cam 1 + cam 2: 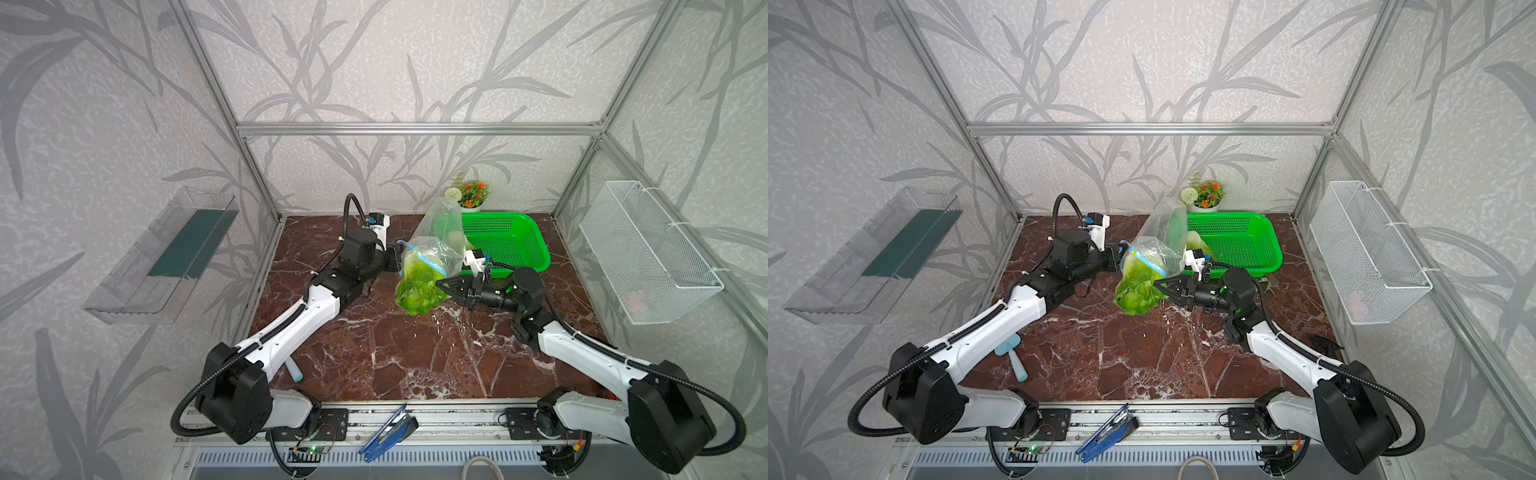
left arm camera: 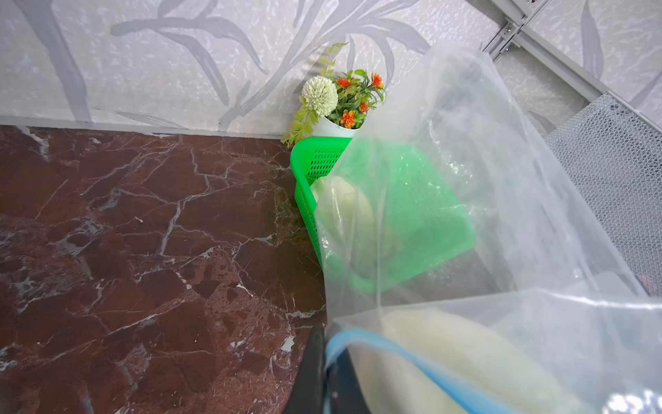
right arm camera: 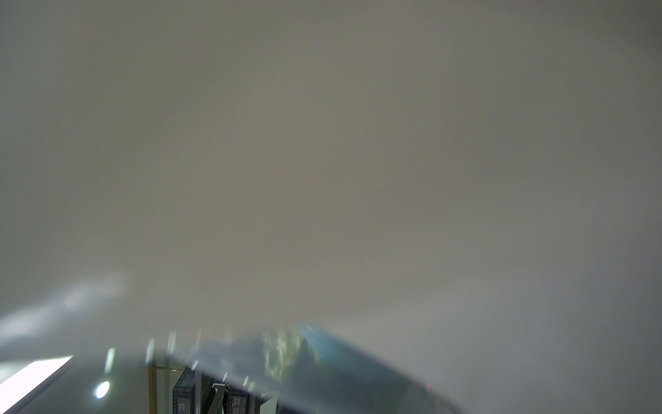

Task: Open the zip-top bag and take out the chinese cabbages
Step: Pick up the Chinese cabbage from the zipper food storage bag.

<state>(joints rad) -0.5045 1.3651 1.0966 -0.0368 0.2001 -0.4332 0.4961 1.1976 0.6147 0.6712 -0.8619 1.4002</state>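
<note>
Worktop [image 1: 415,353], both top views: bag [image 1: 434,253] hangs mouth-down between the arms; left fingers [image 1: 398,254] and right fingers [image 1: 442,284] each clamped on its blue zip rim; leafy cabbage [image 1: 417,286] pokes out below.
Left wrist: second cabbage [image 2: 344,208] lies in green basket [image 2: 304,172], seen through plastic.
Right wrist: plastic fogs lens.
Risk: hanging cabbage may drop beside basket, bruising.
Writing: none legible.
</note>
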